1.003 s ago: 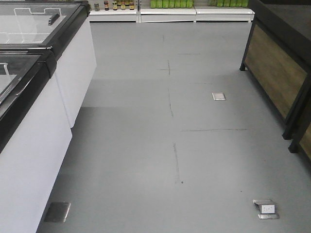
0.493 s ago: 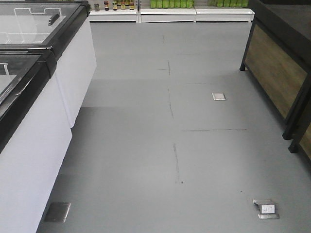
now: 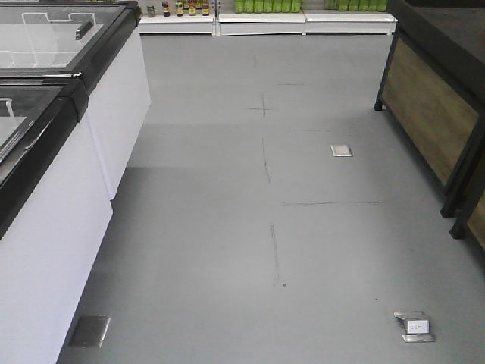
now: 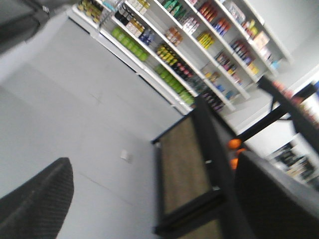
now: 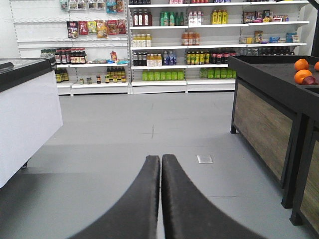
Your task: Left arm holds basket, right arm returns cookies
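The basket and the cookies are out of view in all frames. Neither arm shows in the front view. In the left wrist view my left gripper (image 4: 152,162) is open and empty. One dark finger (image 4: 37,201) is at the lower left and the other (image 4: 279,199) at the right, with floor and a display stand between them. That view is tilted and blurred. In the right wrist view my right gripper (image 5: 160,158) is shut with its two black fingers pressed together and nothing between them. It points along the aisle above the grey floor.
White chest freezers with black rims (image 3: 53,189) line the left of the aisle. A black display stand with wooden panels (image 3: 428,106) lines the right and carries oranges (image 5: 301,70). Stocked white shelves (image 5: 169,50) stand at the far end. Metal floor boxes (image 3: 414,326) sit in the grey floor.
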